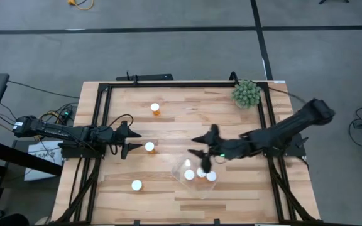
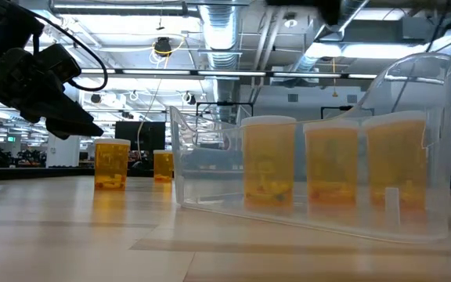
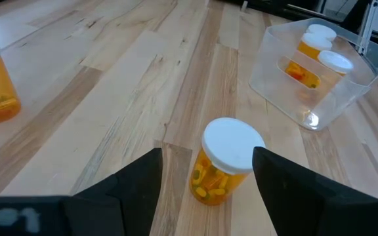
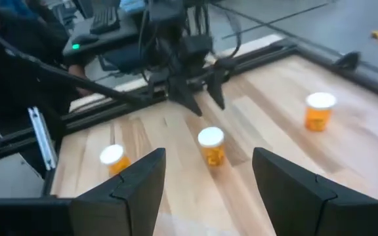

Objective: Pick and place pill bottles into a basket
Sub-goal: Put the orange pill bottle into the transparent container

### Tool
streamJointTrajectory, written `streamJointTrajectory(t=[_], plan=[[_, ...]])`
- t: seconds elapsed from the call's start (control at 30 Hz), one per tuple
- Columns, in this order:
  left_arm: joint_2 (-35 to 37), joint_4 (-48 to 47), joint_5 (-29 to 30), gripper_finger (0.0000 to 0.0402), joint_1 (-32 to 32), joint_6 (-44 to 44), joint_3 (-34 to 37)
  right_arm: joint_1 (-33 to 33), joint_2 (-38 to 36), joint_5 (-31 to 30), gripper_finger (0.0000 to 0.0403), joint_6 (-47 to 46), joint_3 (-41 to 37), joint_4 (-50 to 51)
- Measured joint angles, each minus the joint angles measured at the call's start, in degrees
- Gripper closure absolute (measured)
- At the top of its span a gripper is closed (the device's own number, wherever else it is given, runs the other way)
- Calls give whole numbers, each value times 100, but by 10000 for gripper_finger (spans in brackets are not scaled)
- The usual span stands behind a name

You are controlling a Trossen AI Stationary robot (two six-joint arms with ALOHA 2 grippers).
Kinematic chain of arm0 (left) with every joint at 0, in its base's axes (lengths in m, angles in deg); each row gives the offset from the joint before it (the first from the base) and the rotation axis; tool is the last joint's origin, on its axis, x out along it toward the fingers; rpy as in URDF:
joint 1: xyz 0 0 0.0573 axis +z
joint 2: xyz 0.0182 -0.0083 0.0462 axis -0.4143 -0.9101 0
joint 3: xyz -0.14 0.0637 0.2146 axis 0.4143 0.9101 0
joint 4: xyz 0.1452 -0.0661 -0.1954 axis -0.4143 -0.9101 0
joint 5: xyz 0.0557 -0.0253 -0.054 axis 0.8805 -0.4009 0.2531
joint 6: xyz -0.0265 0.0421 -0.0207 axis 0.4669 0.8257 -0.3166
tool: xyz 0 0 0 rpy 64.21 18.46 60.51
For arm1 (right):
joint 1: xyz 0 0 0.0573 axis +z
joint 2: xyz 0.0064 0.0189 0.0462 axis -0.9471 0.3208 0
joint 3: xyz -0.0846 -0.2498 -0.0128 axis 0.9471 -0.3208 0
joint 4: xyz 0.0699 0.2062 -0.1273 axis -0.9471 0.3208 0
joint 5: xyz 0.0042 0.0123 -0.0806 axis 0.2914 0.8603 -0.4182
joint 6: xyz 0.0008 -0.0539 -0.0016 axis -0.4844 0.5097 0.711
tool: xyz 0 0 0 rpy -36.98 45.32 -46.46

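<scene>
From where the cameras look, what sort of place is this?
Probably a robotics lab or workshop: a wooden table in a black metal frame, two robot arms, and an open ceiling with ducts.

You're in an industrial lab or workshop: exposed ceiling ducts [image 2: 218,31] and strip lights [image 2: 171,72] overhead, grey concrete floor [image 1: 168,56] with taped lines, a black metal frame [image 1: 99,107] round the wooden desk [image 1: 181,113], loose cables [image 1: 55,94].
</scene>
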Motion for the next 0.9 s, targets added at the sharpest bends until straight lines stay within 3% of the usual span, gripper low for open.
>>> streamJointTrajectory(t=[0.2, 0.5, 0.9], plan=[[0, 0, 0, 175, 2, 0, 0, 527, -1342, -846, 182, -422, -217, 1191], [0, 0, 0, 175, 0, 0, 0, 1442, -2795, -796, 182, -699, -1347, 1471], [0, 0, 0, 175, 0, 0, 0, 2683, -5203, 675, 182, -36, -2599, 1594]])
